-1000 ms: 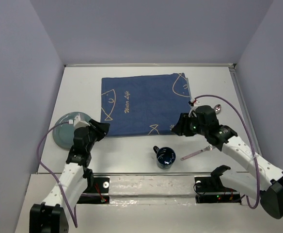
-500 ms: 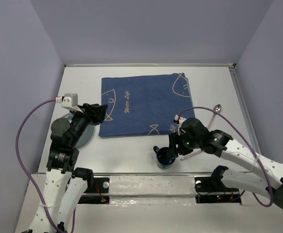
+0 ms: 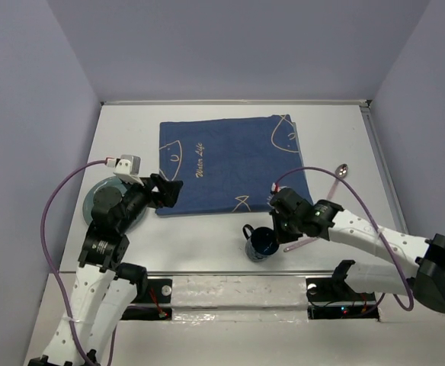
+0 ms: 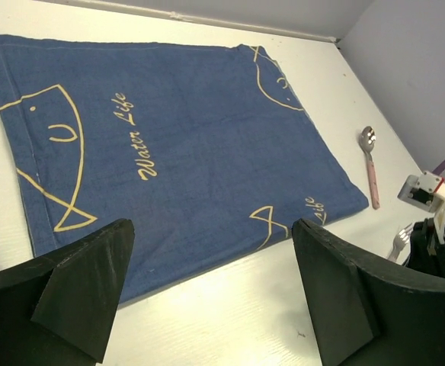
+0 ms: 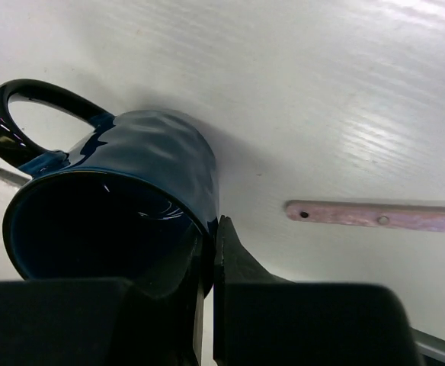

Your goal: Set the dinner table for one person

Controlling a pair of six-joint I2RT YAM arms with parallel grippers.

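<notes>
Right claw (image 5: 211, 244) now pinching mug (image 5: 131, 175) rim, white dinner table (image 3: 200, 238), lavender walls (image 3: 230, 46)

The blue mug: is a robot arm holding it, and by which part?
Yes. The right gripper pinches the mug by its rim, one finger inside and one outside, opposite the handle. The left gripper is open and empty.
</notes>
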